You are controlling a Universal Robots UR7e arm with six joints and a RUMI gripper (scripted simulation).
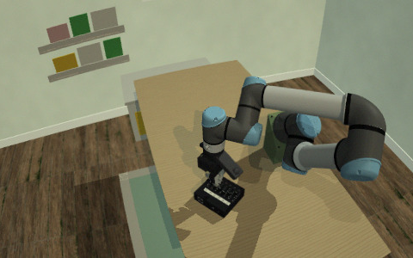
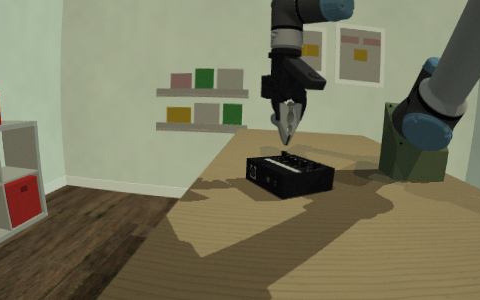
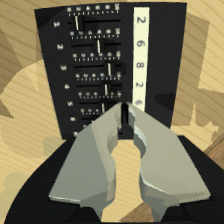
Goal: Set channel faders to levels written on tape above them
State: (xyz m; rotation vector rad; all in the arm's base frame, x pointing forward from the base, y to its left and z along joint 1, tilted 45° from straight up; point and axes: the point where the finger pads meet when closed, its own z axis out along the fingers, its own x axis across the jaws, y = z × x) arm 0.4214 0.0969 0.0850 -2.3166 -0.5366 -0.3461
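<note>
The jaws of the gripper (image 2: 286, 141) are pinched shut on nothing, poised just above the lighting desk (image 2: 290, 175), which lies directly below on the wooden desk (image 2: 324, 240), its fader slots running crosswise to the tape (image 3: 139, 60).

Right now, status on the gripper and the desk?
Gripper shut, empty, hanging above the desk. Tips over the near fader, not touching. Tape readable. Nothing in the way.
</note>
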